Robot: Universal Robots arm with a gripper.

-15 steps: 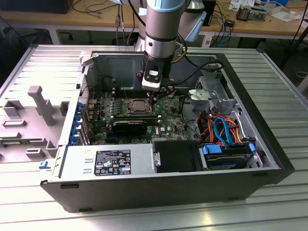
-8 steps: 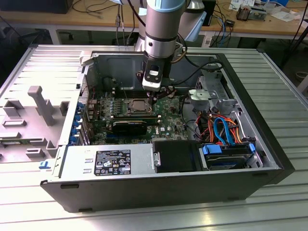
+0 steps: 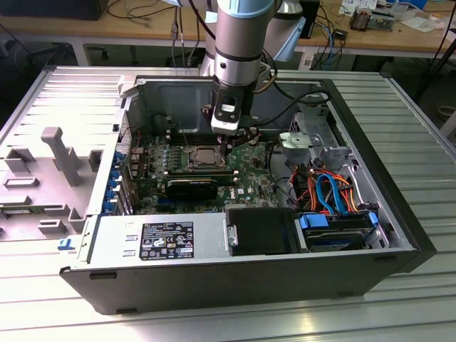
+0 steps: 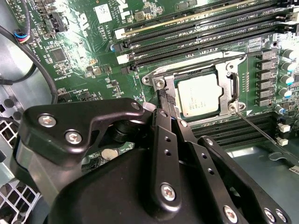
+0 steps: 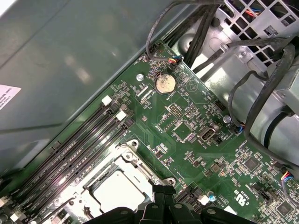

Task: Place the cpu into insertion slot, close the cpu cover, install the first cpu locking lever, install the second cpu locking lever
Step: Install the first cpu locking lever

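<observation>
We judge the task about half done. In the second wrist view the small flat square cpu with its dull silver top (image 4: pixel 200 94) lies seated in the square, silver-rimmed insertion slot (image 4: pixel 158 82), and the thin silver metal cpu cover (image 4: pixel 232 85) lies flat around it, the chip showing through its window. What is left looks to be the locking levers. One thin wire lever (image 4: pixel 201 63) runs along the socket's edge beside the long black memory slots (image 4: pixel 187 39). The other thin wire lever (image 4: pixel 261 130) slants away from the socket's corner and looks unlatched to us.

The black two-fingered gripper (image 4: pixel 164 99) has its fingers pressed together with no gap, tips right at one corner of the socket. We cannot tell whether they press on a lever end there, since the gripper's body hides that corner. In the first wrist view the gripper (image 5: pixel 159 190) cuts off part of the cover (image 5: pixel 133 161). In the exterior view the gripper (image 3: pixel 229 146) hangs beside the socket inside the open grey computer case (image 3: pixel 399 178).
</observation>
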